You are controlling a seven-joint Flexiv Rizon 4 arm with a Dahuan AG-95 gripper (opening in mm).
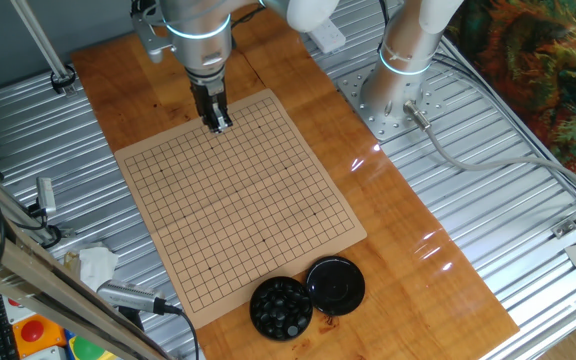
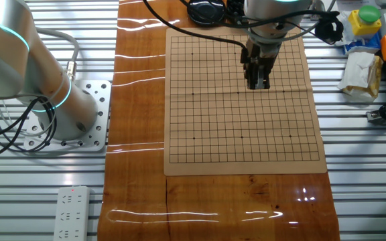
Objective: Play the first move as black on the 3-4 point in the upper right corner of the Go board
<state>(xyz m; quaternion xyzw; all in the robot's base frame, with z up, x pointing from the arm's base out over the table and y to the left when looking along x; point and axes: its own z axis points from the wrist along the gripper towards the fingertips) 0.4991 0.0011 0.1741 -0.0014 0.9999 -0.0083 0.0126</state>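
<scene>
hovering over tan gridded board [image 1: 248, 200], jaws [image 1: 218, 124] near-closed; stone betw. them? can't tell.

A robotics lab: aluminium-slat bench [image 1: 528, 200], bolted arm base [image 1: 393, 105], emergency-stop button [image 2: 362, 19]

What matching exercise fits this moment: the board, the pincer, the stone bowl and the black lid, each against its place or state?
Things:
1. board
2. pincer
3. stone bowl
4. black lid

Places or states:
A. full of black stones, off the board's near edge
B. lying on the tabletop beside the bowl
C. no stones on its grid
D. high over the board

Pairs: 1-C, 2-D, 3-A, 4-B
</scene>
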